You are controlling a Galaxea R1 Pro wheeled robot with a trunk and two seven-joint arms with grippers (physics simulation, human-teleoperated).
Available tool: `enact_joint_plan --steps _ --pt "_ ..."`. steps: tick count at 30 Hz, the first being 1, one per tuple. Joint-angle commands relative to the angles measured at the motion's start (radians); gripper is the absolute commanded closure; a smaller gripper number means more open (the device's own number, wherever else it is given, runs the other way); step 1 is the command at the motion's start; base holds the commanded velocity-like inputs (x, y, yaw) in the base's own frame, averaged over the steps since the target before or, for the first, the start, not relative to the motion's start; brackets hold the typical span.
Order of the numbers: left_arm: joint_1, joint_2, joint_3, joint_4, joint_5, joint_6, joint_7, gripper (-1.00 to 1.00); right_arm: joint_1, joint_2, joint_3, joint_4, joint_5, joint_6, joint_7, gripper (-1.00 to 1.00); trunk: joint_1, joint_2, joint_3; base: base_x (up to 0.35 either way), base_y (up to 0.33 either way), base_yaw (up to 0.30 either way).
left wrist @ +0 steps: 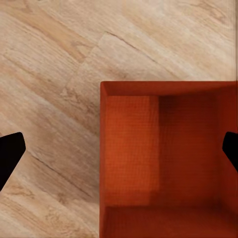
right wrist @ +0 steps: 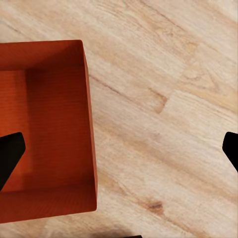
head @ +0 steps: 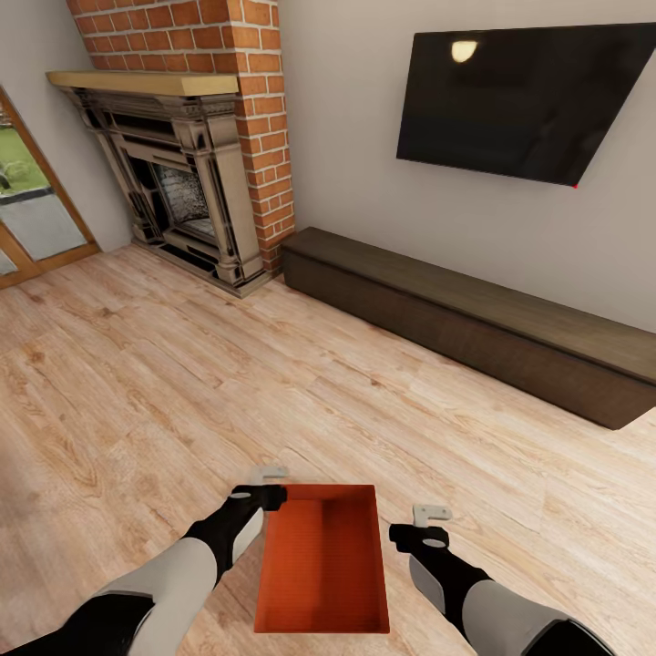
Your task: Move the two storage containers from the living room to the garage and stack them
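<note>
One red bin point(head: 323, 569) is seen on the wood floor point(head: 137, 392) of the living room, between the two arms and well apart from the fireplace point(head: 178, 196) and the low bench point(head: 474, 319). The left gripper point(head: 264, 487) is spread wide, straddling the bin's left wall; the right gripper point(head: 428, 524) is likewise released, straddling the right wall, nothing being held by either. Several risks are judged. If only one wall is pinched, the bin may be tilted or dropped when lifted. If the right gripper is closed where it hangs, only the right wall may be caught. The second bin must be found elsewhere.
</note>
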Motion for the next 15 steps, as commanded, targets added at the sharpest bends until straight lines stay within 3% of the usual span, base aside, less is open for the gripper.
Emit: enact_joint_plan --steps 1,5,15 --pt "0.000 0.000 -0.002 -0.003 0.000 0.007 0.001 -1.00 -0.001 0.000 0.009 0.000 -0.010 -0.002 -0.004 -1.00 0.000 -0.001 -0.001 0.000 0.000 0.000" --pt "0.000 0.001 -0.003 -0.004 0.000 0.008 -0.003 -1.00 -0.001 0.001 0.009 -0.001 -0.010 -0.001 -0.003 -1.00 0.000 -0.001 -0.001 0.000 0.000 0.000" --pt "0.000 0.001 -0.003 -0.005 0.000 0.006 -0.003 -1.00 -0.001 0.000 0.009 -0.001 -0.010 -0.001 0.000 -1.00 0.035 -0.064 -0.029 0.000 0.000 0.000"
